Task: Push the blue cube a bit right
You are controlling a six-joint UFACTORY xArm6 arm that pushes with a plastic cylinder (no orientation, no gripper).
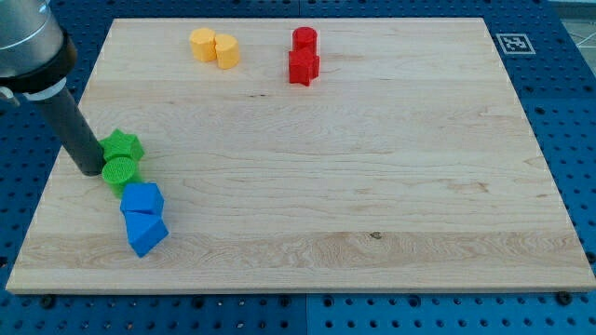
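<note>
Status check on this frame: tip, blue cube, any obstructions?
My tip beside green cylinder, at its left. Blue cube below them, untouched, touching second blue block. Right of cube: open board.

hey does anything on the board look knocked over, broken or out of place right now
Nothing stands out. The wooden board is intact, and the blocks sit in pairs: yellow and red near the view's top, green and blue at the view's left. My tip rests against the green pair, above the blue blocks.
</note>
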